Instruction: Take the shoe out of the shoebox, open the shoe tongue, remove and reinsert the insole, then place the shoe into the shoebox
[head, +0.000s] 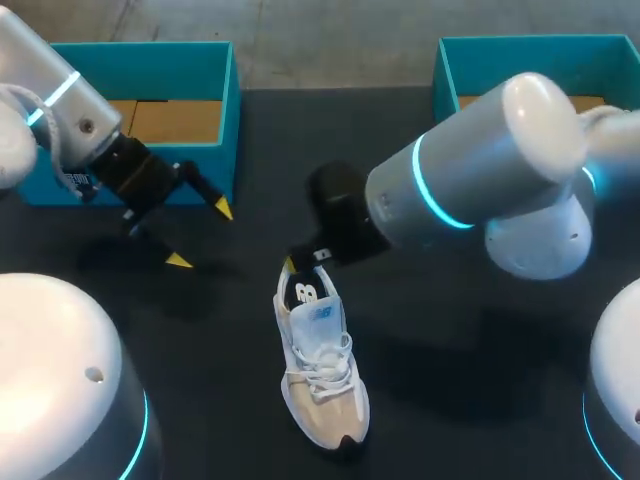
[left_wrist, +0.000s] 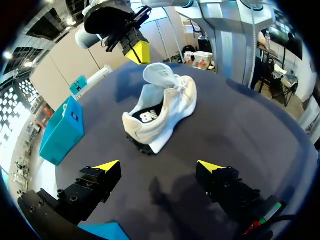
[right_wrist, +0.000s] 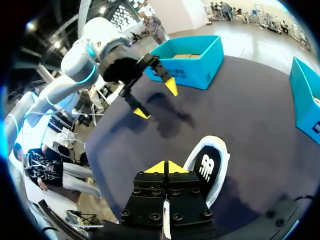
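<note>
A white and beige sneaker (head: 322, 375) lies on the dark table, toe toward the near edge and its heel (head: 303, 292) pointing away. In the left wrist view the sneaker (left_wrist: 162, 112) has its tongue (left_wrist: 160, 75) standing up. My right gripper (head: 293, 263) is shut just behind the heel, tips pressed together with nothing seen between them; the right wrist view shows the gripper (right_wrist: 164, 166) beside the heel (right_wrist: 209, 167). My left gripper (head: 202, 235) hangs open over the table to the shoe's left, in front of a teal shoebox (head: 215, 75), holding nothing.
A second teal box (head: 452, 70) stands at the back right, partly hidden by my right arm. Both boxes show cardboard inside. Bare dark table lies around the shoe, and the left gripper's shadow falls on the table's left part.
</note>
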